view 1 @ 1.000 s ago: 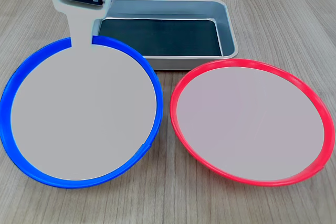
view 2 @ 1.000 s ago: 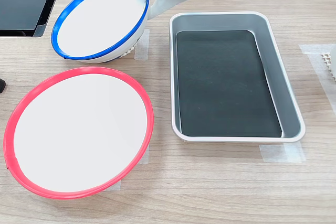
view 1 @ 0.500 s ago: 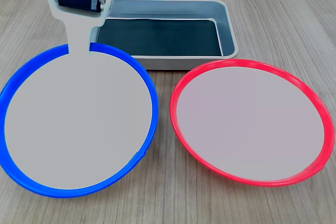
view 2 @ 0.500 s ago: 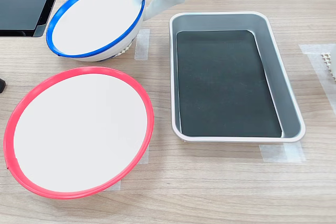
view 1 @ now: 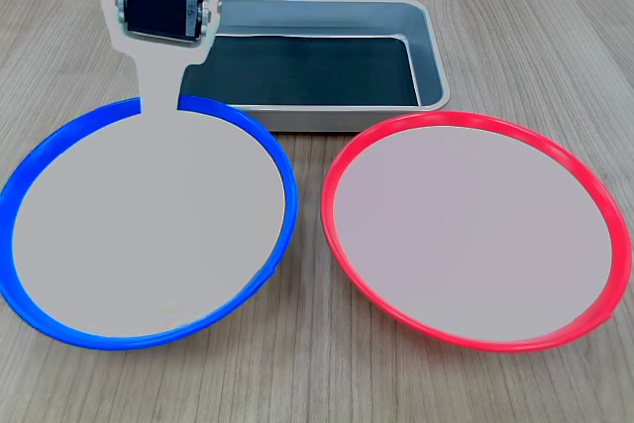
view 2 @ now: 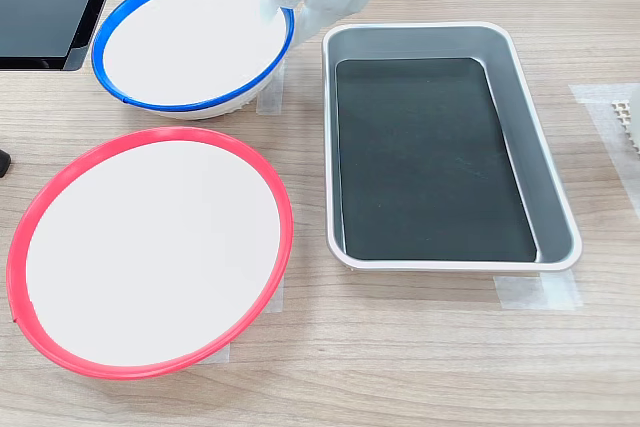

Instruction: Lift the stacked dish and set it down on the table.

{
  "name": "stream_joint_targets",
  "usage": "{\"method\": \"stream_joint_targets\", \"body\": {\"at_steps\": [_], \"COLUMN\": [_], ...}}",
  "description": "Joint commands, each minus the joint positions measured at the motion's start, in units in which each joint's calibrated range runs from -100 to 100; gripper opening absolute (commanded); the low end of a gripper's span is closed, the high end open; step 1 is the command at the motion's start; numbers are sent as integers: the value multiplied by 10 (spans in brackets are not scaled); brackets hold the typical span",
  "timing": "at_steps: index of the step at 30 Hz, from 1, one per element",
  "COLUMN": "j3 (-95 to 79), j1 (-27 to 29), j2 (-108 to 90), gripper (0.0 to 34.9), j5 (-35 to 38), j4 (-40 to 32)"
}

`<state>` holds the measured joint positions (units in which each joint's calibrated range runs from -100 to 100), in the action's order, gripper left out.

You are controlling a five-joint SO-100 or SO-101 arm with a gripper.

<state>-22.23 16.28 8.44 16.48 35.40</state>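
Blue-rimmed dish (view 1: 149, 220) sits at the first exterior view's left, round, shallow, pale grey-white inside, nothing in it. The gripper (view 1: 158, 96) meets its far rim, one flat white jaw lying over the rim onto the inside; the jaws appear clamped on that rim. Whether the dish rests fully on the surface (view 1: 317, 383) cannot be told. Just beside it, at that view's right, lies the red-rimmed dish (view 1: 474, 230), same shape, also empty. Behind both stands a rectangular grey metal tray (view 1: 428, 56) with a dark bottom, empty. The surface is light wood-grain with pale tape strips (view 2: 535, 292) visible in the second exterior view.
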Motion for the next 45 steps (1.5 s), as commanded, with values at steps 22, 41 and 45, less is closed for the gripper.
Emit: {"method": "stream_joint_targets", "body": {"at_steps": [22,41,45], "j3": [-222,-755,-778], "j1": [-166,-214,-212], "j2": [-512,-985,-1035], "gripper": [1,0,0], "j5": [-78,-151,-154], "j4": [131,-35,38]}}
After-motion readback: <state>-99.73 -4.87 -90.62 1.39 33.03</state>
